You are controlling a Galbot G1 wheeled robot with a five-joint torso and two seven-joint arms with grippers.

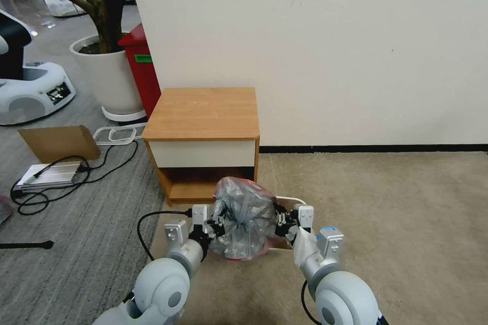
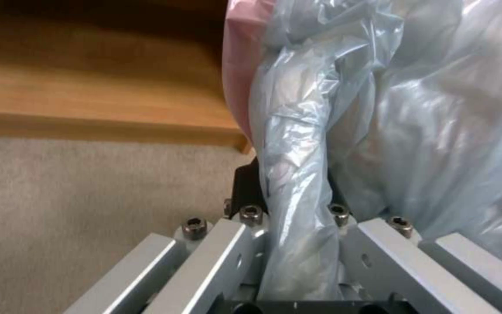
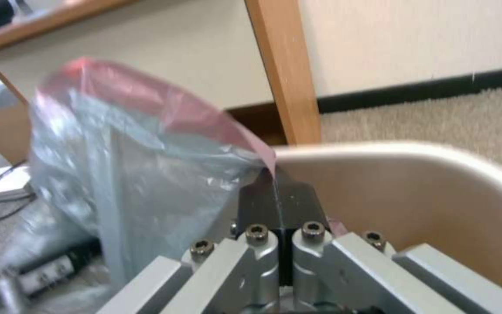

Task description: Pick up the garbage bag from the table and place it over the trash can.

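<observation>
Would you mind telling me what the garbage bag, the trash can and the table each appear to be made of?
The garbage bag, pinched by the left gripper and right gripper, looks like thin translucent grey plastic film with a pinkish rim: it crinkles and shines. The trash can seems smooth cream moulded plastic, judging by its rolled rim. The table shows orange-brown wood grain, possibly laminate, with a white drawer front.

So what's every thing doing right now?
garbage bag: off the table, bunched, held up between both grippers above the trash can.
trash can: on the carpet, upright, not yet lined.
table: top bare.
left gripper: shut on the bag.
right gripper: shut on the bag's rim.
</observation>
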